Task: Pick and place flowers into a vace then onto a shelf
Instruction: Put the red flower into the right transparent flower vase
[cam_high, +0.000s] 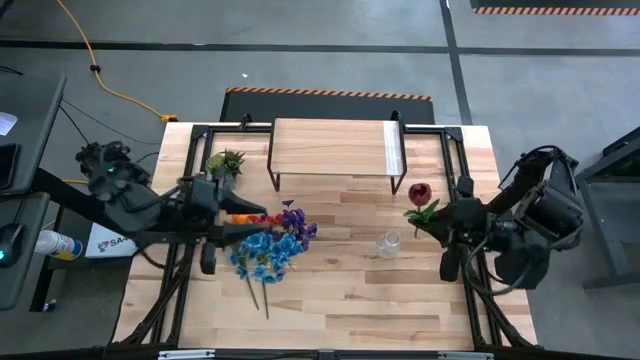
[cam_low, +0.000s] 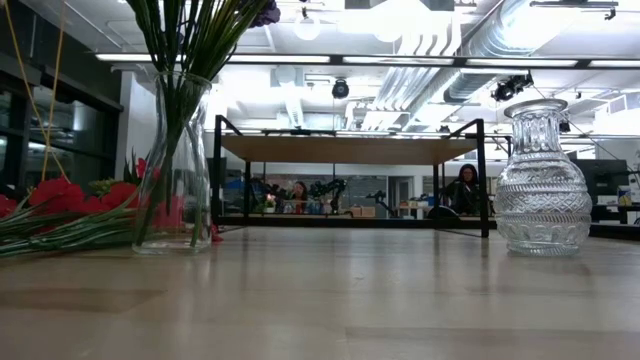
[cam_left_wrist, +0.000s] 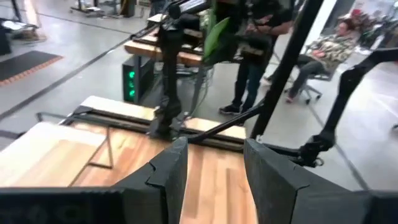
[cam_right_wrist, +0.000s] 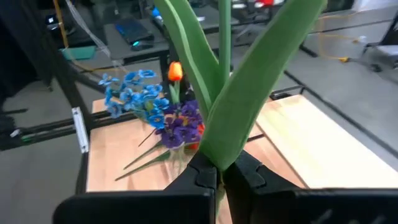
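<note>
Flowers (cam_high: 272, 240) mostly lie bunched toward the tabletop's (cam_high: 340, 300) left side, blue, purple and orange plastic sprays on thin green stems. One dark red bloom (cam_high: 419, 193) with broad waxy leaves is clenched by the right gripper (cam_high: 428, 226) near the right edge, above the ribbed clear glass vase (cam_high: 389, 243). The left gripper (cam_high: 240, 232) is parted high above the table; it holds no stem. The pale-wood shelf (cam_high: 335, 146) at the far edge is bare, so most work remains.

Table (cam_high: 340, 300) (light wood) bears shelf (cam_high: 330, 145), vase (cam_high: 389, 244), flowers (cam_high: 270, 245).

Green-stemmed flowers (cam_low: 178, 60) in a glass vase (cam_low: 172, 190), empty ribbed vase (cam_low: 541, 180), shelf (cam_low: 350, 148) behind.
</note>
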